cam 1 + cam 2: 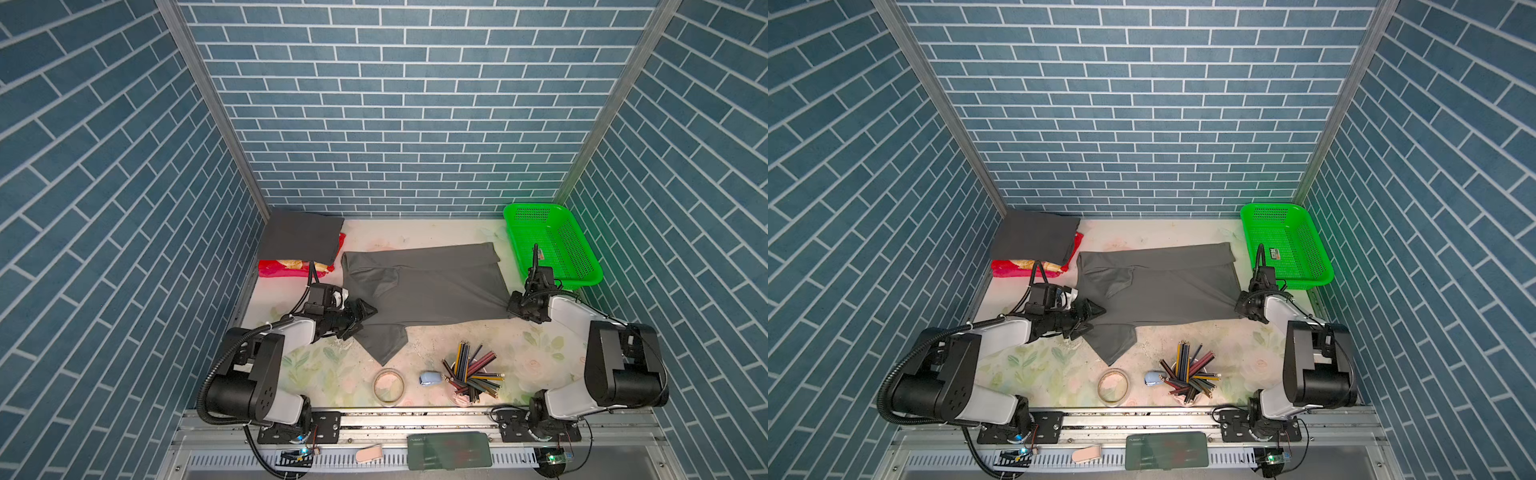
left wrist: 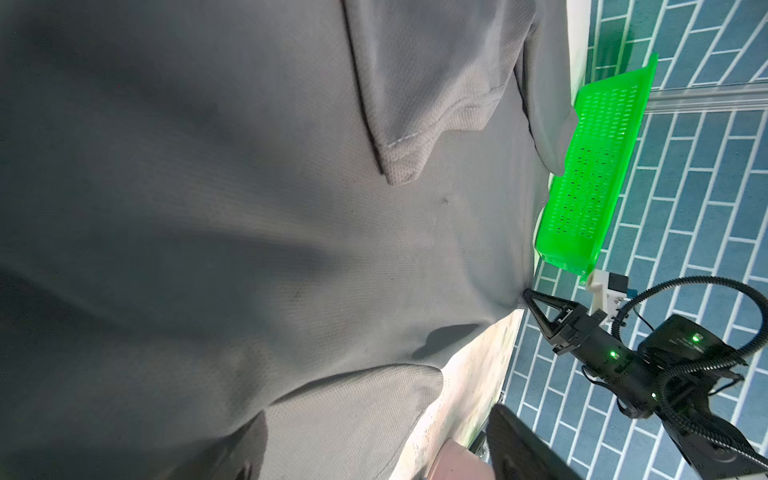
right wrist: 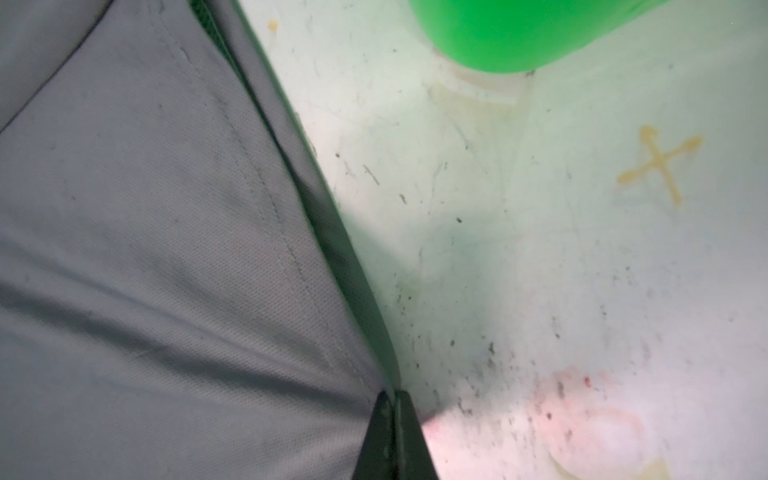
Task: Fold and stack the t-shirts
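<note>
right gripper: jaws closed, pinching the near right corner of the mid-grey t-shirt; cloth drawn taut toward it.
left gripper: jaws spread wide at the shirt's left edge, by a sleeve.
mid-grey t-shirt: spread across the middle of the table, far edge folded over, one sleeve trailing toward the near side.
green basket: far right corner, just beside the right arm.
charcoal t-shirt: folded, far left corner, lying on a red packet.
cup of coloured pencils, tape roll, small blue object: near side, close to the trailing sleeve.
</note>
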